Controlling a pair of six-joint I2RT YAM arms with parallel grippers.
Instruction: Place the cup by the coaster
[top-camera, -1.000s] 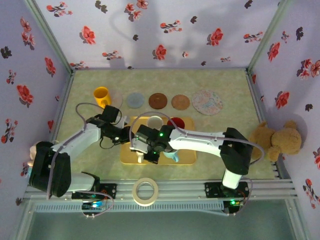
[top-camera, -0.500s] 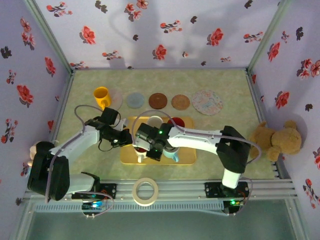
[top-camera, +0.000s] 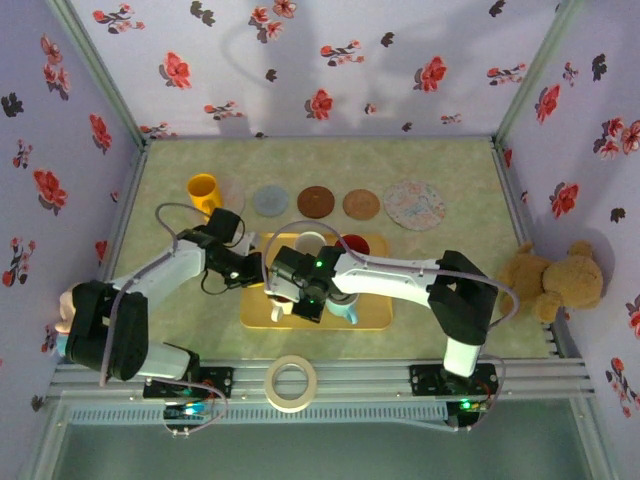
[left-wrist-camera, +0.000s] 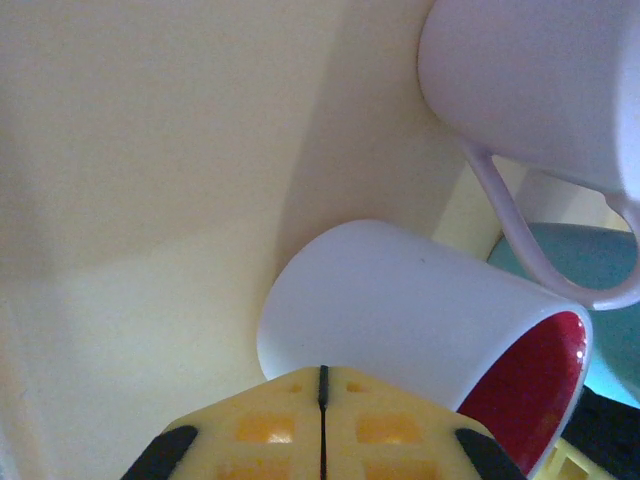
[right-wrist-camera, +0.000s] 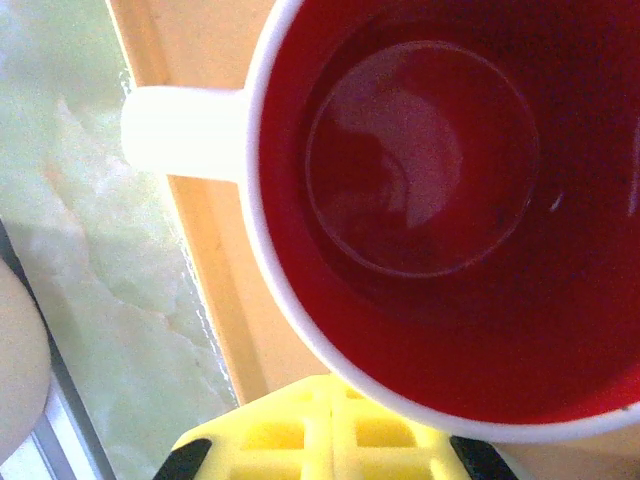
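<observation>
Left pincer (left-wrist-camera: 322, 378): closed, with the yellow pads meeting along a thin dark seam and nothing between them. In the left wrist view it sits at the bottom centre of the frame, just short of the cup (left-wrist-camera: 400, 310). I cannot confirm contact.

Right pincer (right-wrist-camera: 332, 400): closed, pads together at the bottom centre of the right wrist view. The cup's white rim overlaps the pad tips there. I cannot tell whether they press on the rim.

Cup: white outside and red inside, on the yellow tray (top-camera: 375, 315), in the tray's lower-left part in the overhead view, under my right wrist. Its handle (right-wrist-camera: 180, 135) points left in the right wrist view, towards the tray edge and the green table (right-wrist-camera: 110, 270).

Neighbours on the tray: a white mug (left-wrist-camera: 530, 90) at the upper right of the left wrist view and a teal cup (left-wrist-camera: 590, 260) at the right edge.

Row of coasters (top-camera: 316, 201): in the upper middle of the overhead view, well apart from the cup. A yellow cup (top-camera: 203, 192) stands at its left end.
</observation>
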